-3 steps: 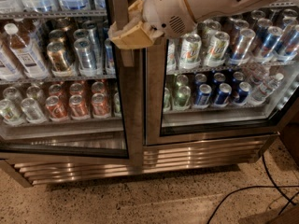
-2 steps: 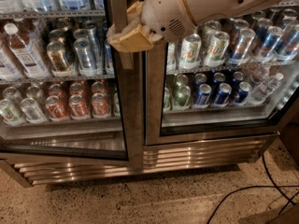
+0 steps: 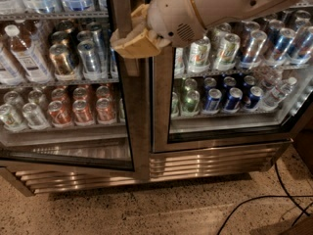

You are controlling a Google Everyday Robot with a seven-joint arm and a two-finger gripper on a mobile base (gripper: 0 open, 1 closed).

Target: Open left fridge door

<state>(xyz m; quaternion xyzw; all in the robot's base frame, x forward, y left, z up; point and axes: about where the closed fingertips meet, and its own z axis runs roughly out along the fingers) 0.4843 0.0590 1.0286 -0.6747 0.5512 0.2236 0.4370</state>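
The left fridge door (image 3: pixel 138 131) is a glass pane in a brushed-steel frame, filling the left half of the camera view. Its bottom edge slants away from the cabinet base, so it stands slightly ajar. My gripper (image 3: pixel 131 39), tan and on a white arm (image 3: pixel 205 9) coming from the upper right, sits at the door's right vertical frame, near the seam with the right door (image 3: pixel 161 106). It overlaps the frame at upper-shelf height. The door's top and left hinge edge are out of view.
Shelves of cans (image 3: pixel 83 109) and bottles (image 3: pixel 22 53) show behind both panes. A steel grille (image 3: pixel 210 160) runs along the fridge bottom. A speckled floor (image 3: pixel 146 209) lies in front, with black cables (image 3: pixel 279 199) at the lower right.
My gripper has shifted a little to the left along with the door's right frame. The left door's bottom edge stands slightly further out from the cabinet.
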